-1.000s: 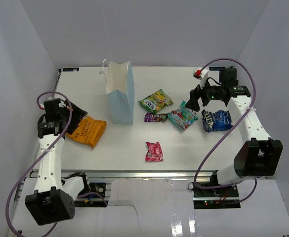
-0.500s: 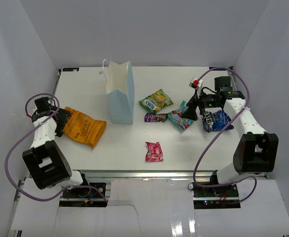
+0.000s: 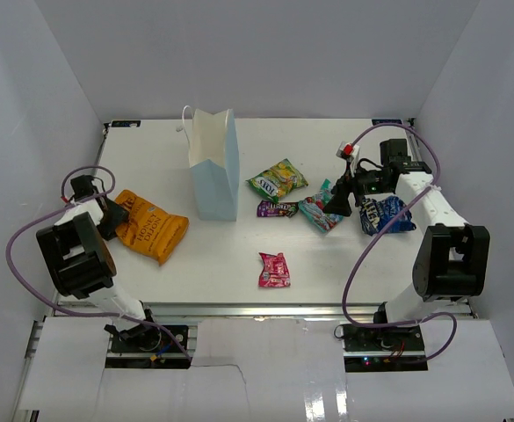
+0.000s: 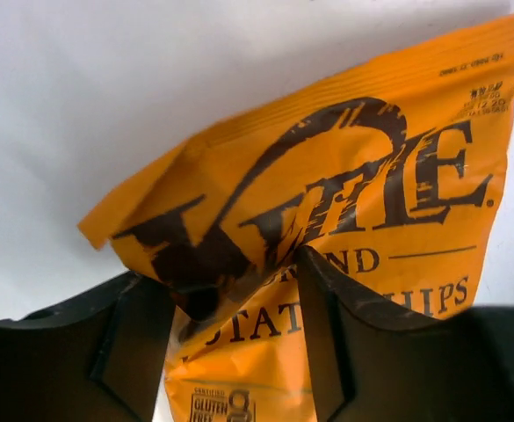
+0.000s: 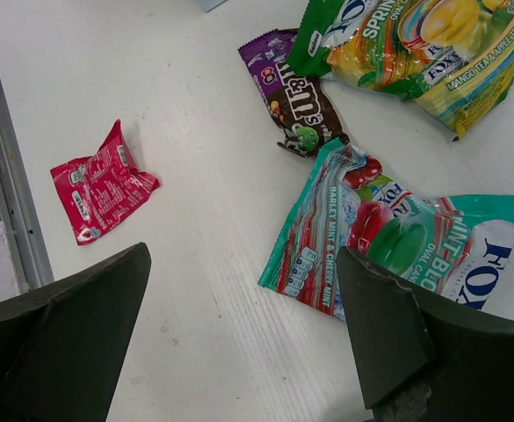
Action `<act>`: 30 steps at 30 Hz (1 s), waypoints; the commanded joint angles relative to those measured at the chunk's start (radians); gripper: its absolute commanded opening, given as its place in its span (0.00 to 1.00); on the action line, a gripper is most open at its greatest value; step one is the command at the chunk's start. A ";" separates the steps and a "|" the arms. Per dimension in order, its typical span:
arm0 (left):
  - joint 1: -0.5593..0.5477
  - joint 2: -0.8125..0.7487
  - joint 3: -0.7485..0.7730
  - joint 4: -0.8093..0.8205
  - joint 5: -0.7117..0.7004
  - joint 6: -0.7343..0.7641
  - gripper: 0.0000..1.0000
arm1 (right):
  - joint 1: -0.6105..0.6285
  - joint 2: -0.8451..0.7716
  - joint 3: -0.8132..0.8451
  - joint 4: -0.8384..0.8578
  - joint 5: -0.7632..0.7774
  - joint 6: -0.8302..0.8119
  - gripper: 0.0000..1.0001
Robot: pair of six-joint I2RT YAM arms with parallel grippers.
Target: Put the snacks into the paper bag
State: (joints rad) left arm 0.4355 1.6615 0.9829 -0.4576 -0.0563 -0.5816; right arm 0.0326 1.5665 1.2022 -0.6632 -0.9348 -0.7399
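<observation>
Left arm has reached down toward the table over the last second. Left gripper (image 4: pixel 230 274) now sits at the outer end of the orange chip bag (image 3: pixel 151 227), which has barely shifted and lies on the table left of the paper bag (image 3: pixel 214 176). Jaws narrow, pinching a crumpled fold (hold looks shallow). Right gripper (image 5: pixel 243 290) has dropped beside the teal candy bag (image 5: pixel 371 237): jaws wide, empty, touching nothing. Nothing bagged yet; first lift looks imminent

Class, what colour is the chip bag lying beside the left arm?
The chip bag is orange with dark brown lettering, clearest in the left wrist view.
</observation>
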 commanded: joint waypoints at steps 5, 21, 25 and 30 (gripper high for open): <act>0.022 0.026 -0.047 0.183 0.156 0.060 0.51 | -0.007 0.010 0.077 -0.073 -0.018 -0.035 0.93; 0.051 -0.434 -0.210 0.585 0.401 -0.122 0.00 | -0.011 0.000 0.099 -0.138 -0.033 -0.047 0.93; 0.052 -0.462 -0.138 0.593 0.479 -0.188 0.00 | -0.011 0.000 0.105 -0.136 -0.048 -0.039 0.93; 0.052 -0.479 -0.058 0.559 0.512 -0.291 0.00 | -0.011 -0.003 0.105 -0.130 -0.062 -0.030 0.94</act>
State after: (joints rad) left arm 0.4816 1.2266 0.8547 0.0605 0.3958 -0.7742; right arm 0.0261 1.5791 1.2682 -0.7837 -0.9535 -0.7670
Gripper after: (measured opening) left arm 0.018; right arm 0.933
